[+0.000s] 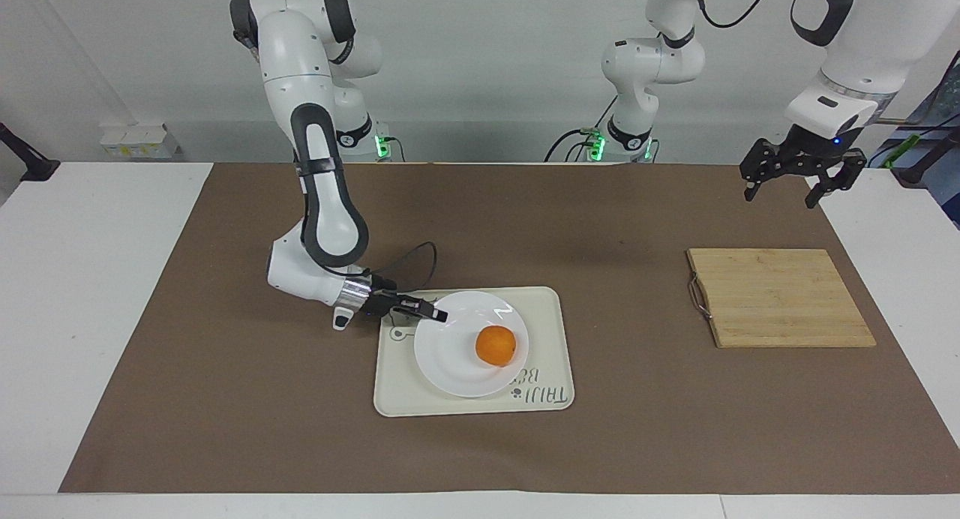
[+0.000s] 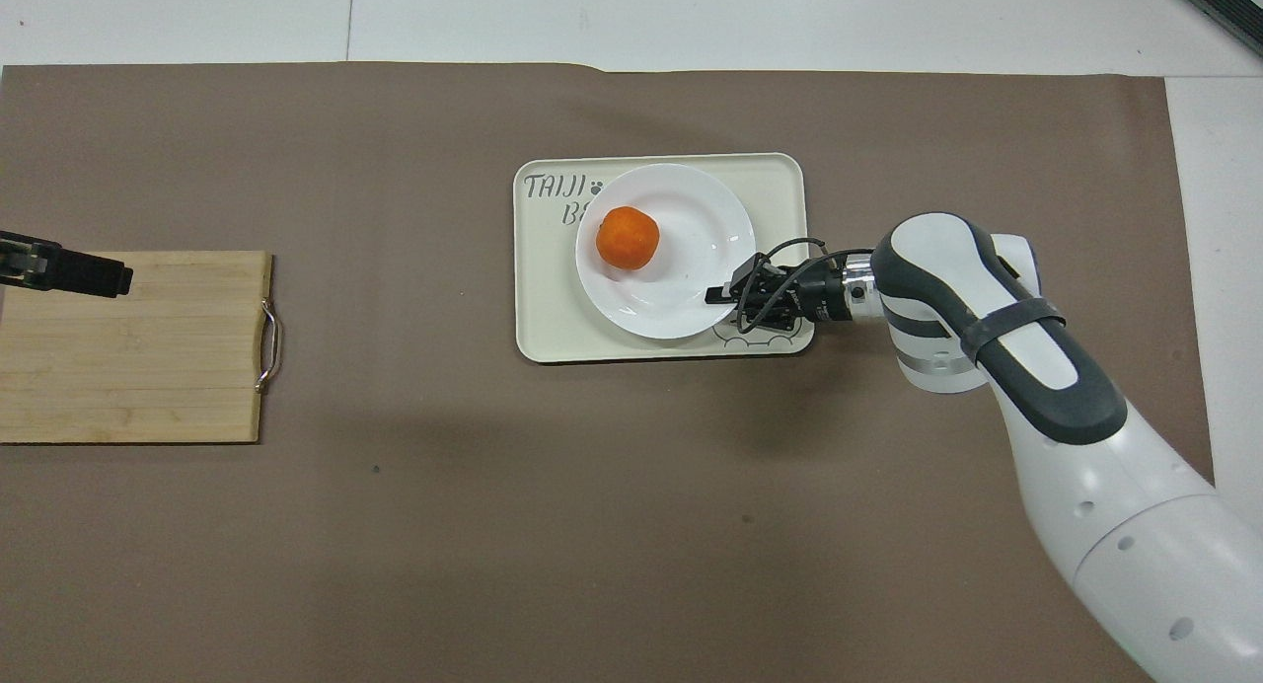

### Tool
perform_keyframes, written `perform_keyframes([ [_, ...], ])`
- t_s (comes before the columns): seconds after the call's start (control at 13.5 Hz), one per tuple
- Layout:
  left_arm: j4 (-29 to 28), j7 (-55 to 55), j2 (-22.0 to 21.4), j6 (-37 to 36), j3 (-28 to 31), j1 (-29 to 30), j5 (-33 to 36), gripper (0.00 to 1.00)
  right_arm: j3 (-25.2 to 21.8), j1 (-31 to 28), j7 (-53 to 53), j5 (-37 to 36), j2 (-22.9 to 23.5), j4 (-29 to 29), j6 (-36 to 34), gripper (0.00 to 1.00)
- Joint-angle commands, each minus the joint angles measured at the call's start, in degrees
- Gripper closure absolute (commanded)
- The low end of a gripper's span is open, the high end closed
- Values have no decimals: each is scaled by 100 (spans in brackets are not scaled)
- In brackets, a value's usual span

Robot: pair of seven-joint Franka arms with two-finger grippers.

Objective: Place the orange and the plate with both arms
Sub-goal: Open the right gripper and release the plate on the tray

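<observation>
Plate (image 1: pixel 457 361) lay flat on cream tray (image 1: pixel 547 309), round, no long axis; orange (image 1: pixel 496 346) sat on it toward the left arm's end. Right gripper (image 1: pixel 437 316) reached in low and near-horizontal at plate rim, grip on it unclear. Left gripper (image 1: pixel 782 181) waited, fingers spread, above brown mat (image 1: pixel 225 399) near cutting board (image 1: pixel 780 298).

The round white plate (image 1: pixel 457 358) looks glossy, the rectangular bamboo board (image 1: pixel 780 298) grained wood, the brown bench cover (image 1: pixel 225 399) matt paper.
</observation>
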Motion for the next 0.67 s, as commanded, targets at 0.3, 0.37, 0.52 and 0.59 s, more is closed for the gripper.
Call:
perform_keyframes([
  [0.3,89,-26,33,-73,-19,-33,15,0,-38,-210,1070,-1127,-1022,-95,-141,0],
  [0.37,89,-34,33,-73,-36,-33,6,0,-47,-219,1212,-1556,-1206,-78,-185,0],
  [0.52,89,-34,33,-82,-54,-33,6,0,-47,-201,1711,-2715,-1558,-16,-185,0],
  [0.59,80,-34,33,-82,-54,-33,6,0,-38,-210,1958,-3173,-1733,-7,-194,0],
])
